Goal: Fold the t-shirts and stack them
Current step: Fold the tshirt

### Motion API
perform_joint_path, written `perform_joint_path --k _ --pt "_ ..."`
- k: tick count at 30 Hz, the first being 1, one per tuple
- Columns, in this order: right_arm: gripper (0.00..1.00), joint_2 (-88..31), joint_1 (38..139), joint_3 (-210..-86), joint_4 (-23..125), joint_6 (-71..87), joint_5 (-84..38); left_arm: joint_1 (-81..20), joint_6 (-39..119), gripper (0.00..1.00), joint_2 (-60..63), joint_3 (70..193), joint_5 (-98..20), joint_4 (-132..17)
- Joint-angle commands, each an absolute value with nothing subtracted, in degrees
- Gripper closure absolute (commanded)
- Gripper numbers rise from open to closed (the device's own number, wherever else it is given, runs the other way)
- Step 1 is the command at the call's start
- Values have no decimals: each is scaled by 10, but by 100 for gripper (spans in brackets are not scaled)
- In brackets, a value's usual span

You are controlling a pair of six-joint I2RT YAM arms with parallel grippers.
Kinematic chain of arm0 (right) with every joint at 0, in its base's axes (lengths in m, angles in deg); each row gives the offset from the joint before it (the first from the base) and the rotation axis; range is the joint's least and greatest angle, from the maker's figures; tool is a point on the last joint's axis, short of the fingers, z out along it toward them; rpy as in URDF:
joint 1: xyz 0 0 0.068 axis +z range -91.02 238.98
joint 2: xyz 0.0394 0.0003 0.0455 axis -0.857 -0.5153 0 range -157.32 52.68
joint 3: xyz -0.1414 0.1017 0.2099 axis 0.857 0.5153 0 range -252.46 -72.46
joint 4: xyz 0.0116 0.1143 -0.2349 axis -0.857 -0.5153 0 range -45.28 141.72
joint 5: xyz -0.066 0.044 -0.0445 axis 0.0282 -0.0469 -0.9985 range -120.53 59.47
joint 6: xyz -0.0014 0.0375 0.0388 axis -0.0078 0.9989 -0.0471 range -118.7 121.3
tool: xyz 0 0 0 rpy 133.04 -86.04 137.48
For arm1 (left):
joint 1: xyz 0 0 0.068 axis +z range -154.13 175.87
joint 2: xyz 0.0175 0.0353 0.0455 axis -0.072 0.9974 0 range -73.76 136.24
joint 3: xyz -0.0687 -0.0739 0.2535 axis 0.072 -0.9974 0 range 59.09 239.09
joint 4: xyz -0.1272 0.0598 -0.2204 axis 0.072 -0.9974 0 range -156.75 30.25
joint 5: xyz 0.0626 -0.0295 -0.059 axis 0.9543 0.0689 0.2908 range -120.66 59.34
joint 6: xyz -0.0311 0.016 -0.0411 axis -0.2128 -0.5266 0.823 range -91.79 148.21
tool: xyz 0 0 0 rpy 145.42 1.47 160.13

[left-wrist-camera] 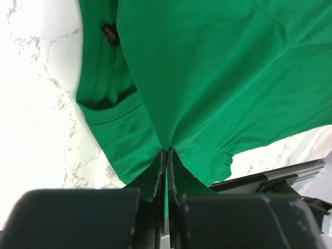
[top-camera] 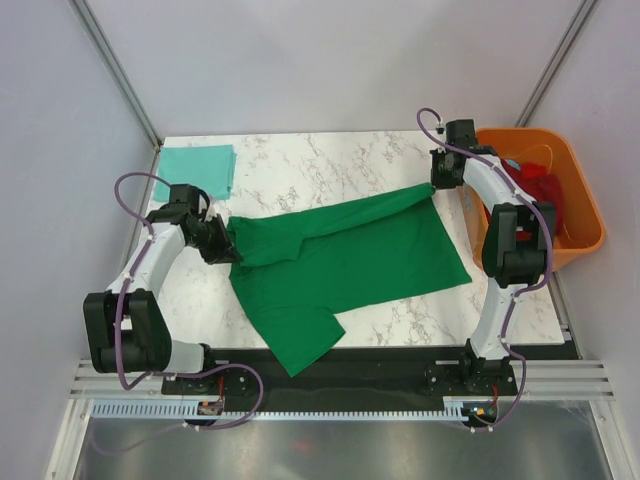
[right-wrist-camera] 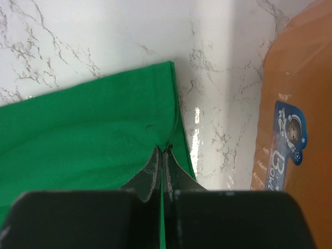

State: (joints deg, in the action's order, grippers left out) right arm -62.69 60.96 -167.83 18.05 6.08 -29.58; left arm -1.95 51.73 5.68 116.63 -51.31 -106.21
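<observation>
A dark green t-shirt (top-camera: 340,255) lies spread across the marble table, one sleeve hanging toward the near edge. My left gripper (top-camera: 232,250) is shut on its left side, near the collar (left-wrist-camera: 101,98); the cloth (left-wrist-camera: 218,78) is pinched between the jaws at my left gripper (left-wrist-camera: 167,151). At the far right corner of the shirt my right gripper (top-camera: 436,180) is shut on the hem (right-wrist-camera: 104,129), the fabric bunched at my right gripper (right-wrist-camera: 162,150). A folded pale teal t-shirt (top-camera: 197,168) rests at the back left corner. Dark red t-shirts (top-camera: 545,190) lie in the tub.
An orange plastic tub (top-camera: 580,215) stands on the table's right end, close to the right arm; its wall with a blue sticker (right-wrist-camera: 290,132) fills the right side of the right wrist view. A black rail (top-camera: 400,355) runs along the near table edge.
</observation>
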Motion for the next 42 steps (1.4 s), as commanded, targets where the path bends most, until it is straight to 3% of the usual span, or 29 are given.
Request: perform_joint_path --k 1,28,32,37,42 --pt "99 -611 607 -1669 176 47 -321 -18 529 98 34 1160 -526 -1057" --pt "95 -593 614 -1642 167 41 -352 -17 495 98 50 1103 -562 -1055" --pt "89 -597 614 -1641 167 45 -364 -18 486 98 65 1096 -570 -1051" --pt "69 -590 619 -1648 161 51 -367 -18 490 81 67 1084 -577 -1048" --pt "67 -574 630 -1655 153 79 -361 -18 486 76 65 1095 -577 -1048"
